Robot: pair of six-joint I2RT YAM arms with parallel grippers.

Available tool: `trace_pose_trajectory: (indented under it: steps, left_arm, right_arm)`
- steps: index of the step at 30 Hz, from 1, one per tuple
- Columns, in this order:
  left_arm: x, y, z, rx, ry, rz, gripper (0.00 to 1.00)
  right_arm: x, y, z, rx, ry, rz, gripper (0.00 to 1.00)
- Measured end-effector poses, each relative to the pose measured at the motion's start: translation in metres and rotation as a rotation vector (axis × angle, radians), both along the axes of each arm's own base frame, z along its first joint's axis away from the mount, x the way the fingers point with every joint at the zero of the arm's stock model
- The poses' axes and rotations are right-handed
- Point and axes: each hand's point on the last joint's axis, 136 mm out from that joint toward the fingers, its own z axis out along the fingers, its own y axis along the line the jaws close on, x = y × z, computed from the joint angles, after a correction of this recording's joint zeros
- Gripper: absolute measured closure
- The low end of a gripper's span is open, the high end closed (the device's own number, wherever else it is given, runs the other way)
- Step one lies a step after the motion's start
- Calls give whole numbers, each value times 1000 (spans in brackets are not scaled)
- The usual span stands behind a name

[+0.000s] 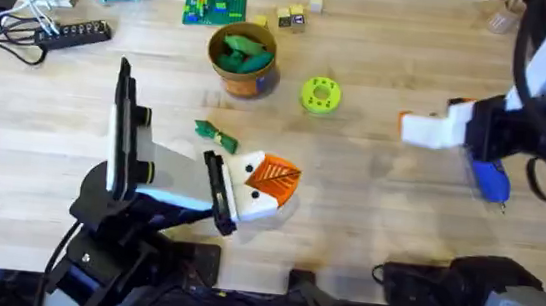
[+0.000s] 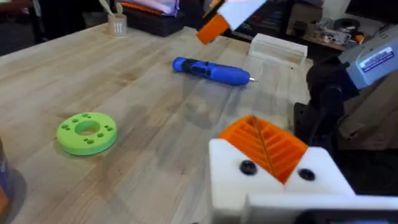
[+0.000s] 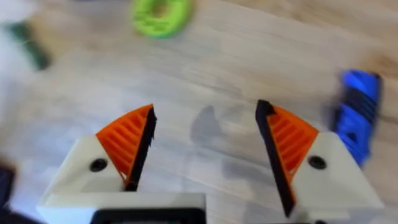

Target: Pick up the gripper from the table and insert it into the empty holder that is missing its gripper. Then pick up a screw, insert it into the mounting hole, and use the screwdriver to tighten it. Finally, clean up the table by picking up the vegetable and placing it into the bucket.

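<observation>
Vegetable (image 1: 216,135) lies on the table (image 1: 369,197) just beyond the left gripper (image 1: 272,185), short of the bucket (image 1: 244,62); slim, probably light and soft, best pinched across its middle; bucket already holds green pieces. Left gripper's pads pressed together on nothing; right gripper (image 3: 202,152) spread wide, empty, over bare wood beside the screwdriver (image 2: 211,70). Lime disc (image 1: 321,94) sits near the bucket; nothing blocks the path.
</observation>
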Motion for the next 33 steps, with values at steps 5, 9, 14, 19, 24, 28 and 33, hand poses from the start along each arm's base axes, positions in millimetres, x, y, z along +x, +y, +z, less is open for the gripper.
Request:
trace_pose_trajectory:
  steps: [5,9,14,19,24,28,33]
  left_arm:
    - [1,0,0,0,-1,5,984]
    - [1,0,0,0,-1,8,984]
    - [1,0,0,0,-1,8,984]
    - [1,0,0,0,-1,8,984]
    - [1,0,0,0,-1,8,984]
    - [1,0,0,0,-1,8,984]
    - [1,0,0,0,-1,8,984]
  right_arm:
    - [26,-73,-35,-71,151,-240,10]
    - [45,-111,-53,-121,258,-298,10]
    - [59,-141,-70,-253,406,-246,10]
    - [64,-157,-95,-350,508,-171,10]
    - [59,-167,-115,-403,582,-124,10]
    - [54,-178,-125,-405,620,-129,11]
    - [56,-187,-139,-359,638,-153,10]
